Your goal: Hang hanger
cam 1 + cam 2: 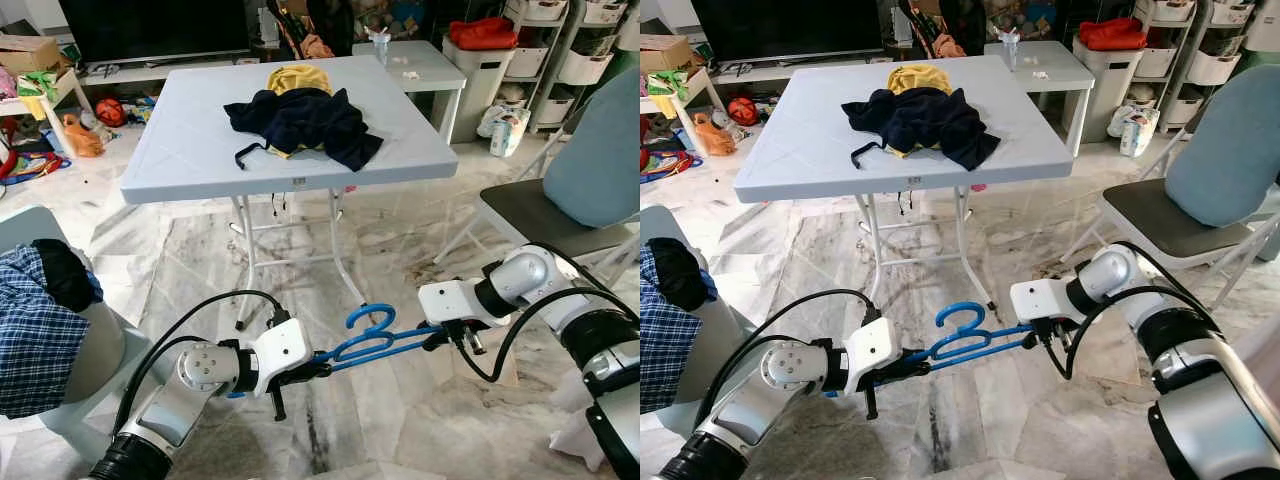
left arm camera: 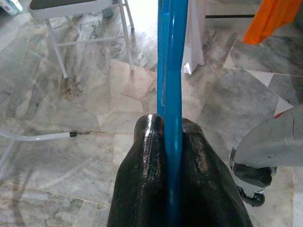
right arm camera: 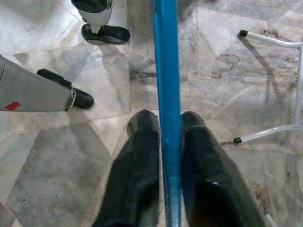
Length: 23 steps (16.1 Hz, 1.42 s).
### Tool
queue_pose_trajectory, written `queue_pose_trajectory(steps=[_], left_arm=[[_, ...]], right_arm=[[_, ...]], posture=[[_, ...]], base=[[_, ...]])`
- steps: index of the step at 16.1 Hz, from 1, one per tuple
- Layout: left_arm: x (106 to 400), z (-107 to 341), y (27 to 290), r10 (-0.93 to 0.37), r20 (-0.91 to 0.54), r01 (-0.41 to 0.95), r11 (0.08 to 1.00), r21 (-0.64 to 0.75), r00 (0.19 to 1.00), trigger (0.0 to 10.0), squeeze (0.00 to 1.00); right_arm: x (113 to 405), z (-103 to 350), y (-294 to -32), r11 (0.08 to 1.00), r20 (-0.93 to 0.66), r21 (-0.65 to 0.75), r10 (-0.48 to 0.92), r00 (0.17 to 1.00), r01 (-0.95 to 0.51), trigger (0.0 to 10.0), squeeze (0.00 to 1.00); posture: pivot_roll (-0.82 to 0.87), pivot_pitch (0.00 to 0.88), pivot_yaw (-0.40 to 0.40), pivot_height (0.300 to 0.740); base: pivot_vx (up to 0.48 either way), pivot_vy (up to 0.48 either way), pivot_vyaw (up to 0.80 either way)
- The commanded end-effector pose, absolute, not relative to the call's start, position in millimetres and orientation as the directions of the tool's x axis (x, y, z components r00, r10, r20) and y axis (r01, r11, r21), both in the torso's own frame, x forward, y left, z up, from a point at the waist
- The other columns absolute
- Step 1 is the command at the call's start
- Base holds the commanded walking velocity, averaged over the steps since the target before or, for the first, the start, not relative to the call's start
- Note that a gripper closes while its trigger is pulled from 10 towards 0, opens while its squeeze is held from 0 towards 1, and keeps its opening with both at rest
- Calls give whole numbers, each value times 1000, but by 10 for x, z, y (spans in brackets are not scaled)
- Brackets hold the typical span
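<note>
Far left: a blue-and-white checked cloth (image 1: 35,330) draped over a pale seat, doing nothing for now. Next in, the left gripper (image 1: 318,362) low over the marbled stone floor (image 1: 400,420), pinched tight on one end of the blue plastic clothes hanger (image 1: 375,340); in the left wrist view, black fingers (image 2: 144,184) pressed hard against the blue bar from both sides. Hanger stretched level between the two arms, hook curling up near the middle, well clear of the floor. On the other end, the right gripper (image 1: 440,338), likewise clamped on the bar, with a finger (image 3: 135,179) snug on either side in the right wrist view. Beyond, dead centre, the light grey folding plastic table (image 1: 190,150) with a dark navy garment (image 1: 300,120) heaped on a yellow one (image 1: 298,76), well apart from the hanger. Over on the right, a grey-seated chair with a pale blue backrest (image 1: 600,150).

Progress, judged from this: hanger picked up and secured, so the grasp is done; the hanging itself not yet begun. No rail or hook to be made out anywhere, so finding one, carrying the hanger over and hooking it on all left to do.
</note>
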<state>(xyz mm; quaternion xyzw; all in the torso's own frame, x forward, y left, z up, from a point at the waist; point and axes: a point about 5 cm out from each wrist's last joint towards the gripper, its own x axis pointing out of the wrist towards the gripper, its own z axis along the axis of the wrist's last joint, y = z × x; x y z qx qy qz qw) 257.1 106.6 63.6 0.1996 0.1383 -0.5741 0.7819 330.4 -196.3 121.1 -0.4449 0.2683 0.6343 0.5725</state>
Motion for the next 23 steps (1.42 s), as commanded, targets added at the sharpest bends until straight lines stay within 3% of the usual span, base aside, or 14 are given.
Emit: queue_pose_trajectory(steps=[1,6,7,8,11,14,15,16,19,23], left_arm=[[2605,675,1054,-841,-447,952,247,183,304,10000,0],[2610,662,1035,-841,-445,950,248,190,309,10000,0],[2613,653,1041,-839,-446,950,263,168,311,10000,176],[2627,657,1046,-839,-439,946,282,156,323,10000,1000],[2685,713,1057,-833,-406,926,319,202,375,10000,1000],[2757,873,1089,-827,-360,897,352,268,432,10000,1000],[2771,947,1147,-817,-356,884,359,301,453,10000,1000],[2766,968,1174,-813,-355,879,362,310,461,10000,1000],[2694,1008,1290,-787,-283,831,478,284,549,10000,1000],[2635,942,1503,-575,-134,590,783,196,807,10000,1000]], right_arm=[[3318,1250,-1948,-209,-871,-163,490,41,-964,0,0],[3309,1229,-1954,-196,-865,-158,500,40,-968,0,0],[3311,1231,-1960,-192,-866,-159,499,43,-968,0,0],[3314,1233,-1964,-190,-866,-161,498,46,-969,0,0],[3363,1248,-1964,-165,-865,-218,489,112,-962,0,0],[3440,1203,-1953,-113,-856,-327,456,243,-938,0,0],[3476,1157,-1983,-63,-845,-387,424,327,-920,0,0],[3492,1147,-1987,-31,-832,-410,421,360,-911,0,0],[3557,1115,-1975,170,-735,-494,442,514,-853,0,0],[3576,961,-2015,650,-549,-377,417,724,-660,0,0]], posture=[[-97,0,34,740],[-100,0,28,740],[-100,0,27,740],[-101,0,26,740],[-100,0,20,740],[-94,0,13,740],[-87,0,9,740],[-87,0,9,740],[-83,0,10,740],[-79,0,3,740]], base=[[0,0,0],[0,0,0],[0,0,0],[0,0,0],[0,0,0],[0,0,0],[0,0,0],[0,0,0],[0,0,0],[0,0,0]])
